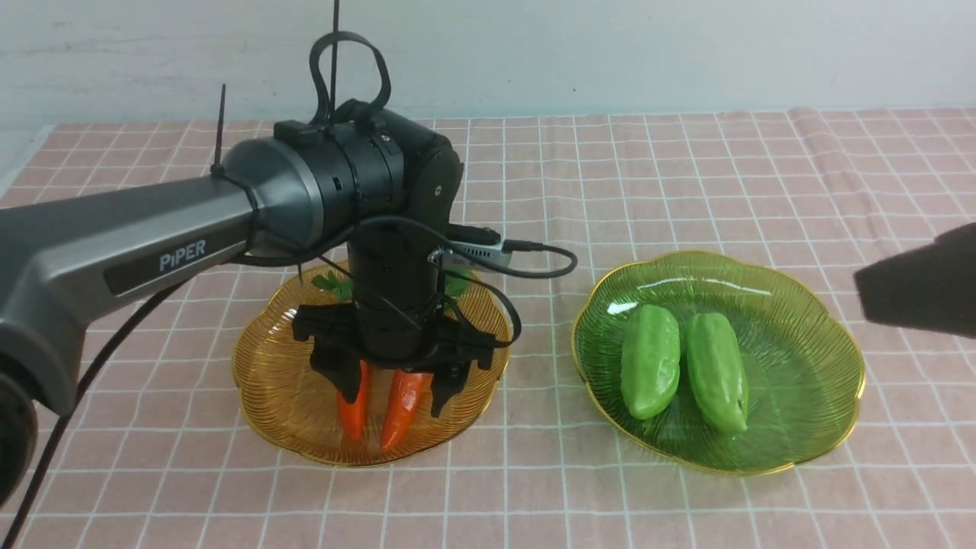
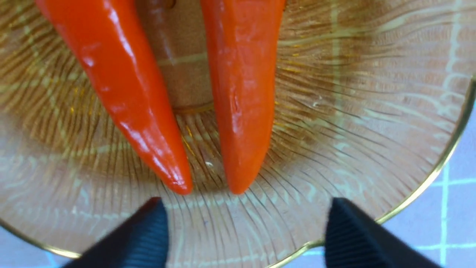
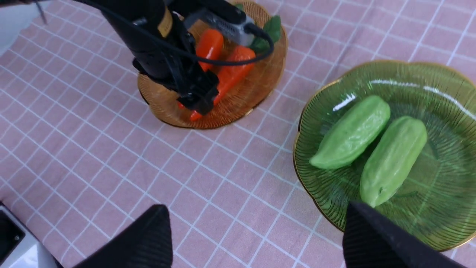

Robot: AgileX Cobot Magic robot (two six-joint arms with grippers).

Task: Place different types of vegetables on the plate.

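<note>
Carrots: both on amber plate (image 1: 282, 412), side by side, tips toward robot; L one (image 1: 351, 404), R one (image 1: 402, 408), leafy tops partly hidden by the arm.
L gripper (image 1: 402, 393): jaws apart, nothing between, over the carrots.
Step now: prob. release done, so back off.
Lift: straight up w/ jaws wide, so neither carrot gets dragged or rolled; mind the leaves.
Cable (image 1: 545, 272): loops by the wrist; keep clear of plate rim.
Green veg: two, L (image 1: 650, 362) & R (image 1: 717, 371), on green plate (image 1: 808, 450); look placed, leave alone.
R gripper (image 3: 256, 238): spread, empty; hold off to the side, no need to go in.
</note>
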